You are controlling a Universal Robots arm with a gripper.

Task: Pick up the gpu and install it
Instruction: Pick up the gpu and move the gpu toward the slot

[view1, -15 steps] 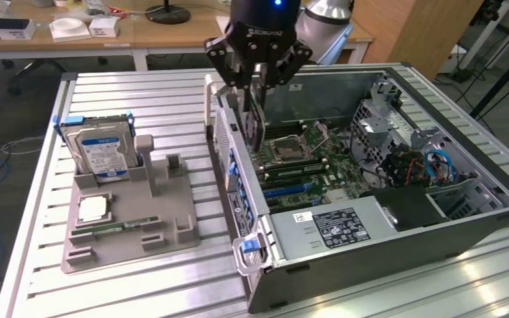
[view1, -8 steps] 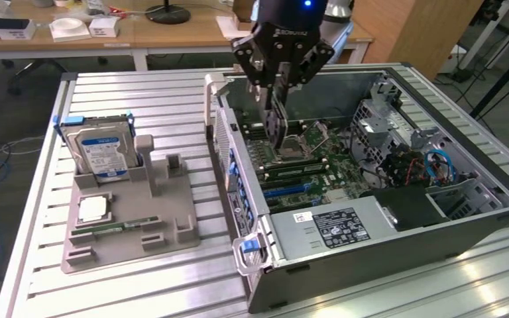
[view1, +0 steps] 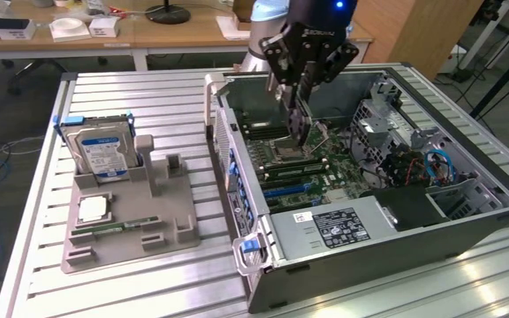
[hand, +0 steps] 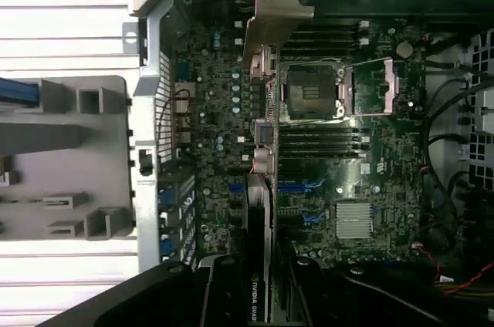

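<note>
Metal-bracketed gpu (hand: 262,142) | edge-on, clamped between fingers (hand: 224,296) | above motherboard (hand: 208,119)

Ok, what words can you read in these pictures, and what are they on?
"NVIDIA QUAD", cut off there: on the edge of the gpu.
Power supply label: too small to read.
Hard drive label: too small to read.
Lettering on the gripper: too blurred to read.

Hand (view1: 299,89) with gpu (view1: 295,126) above motherboard (view1: 343,169)
</note>
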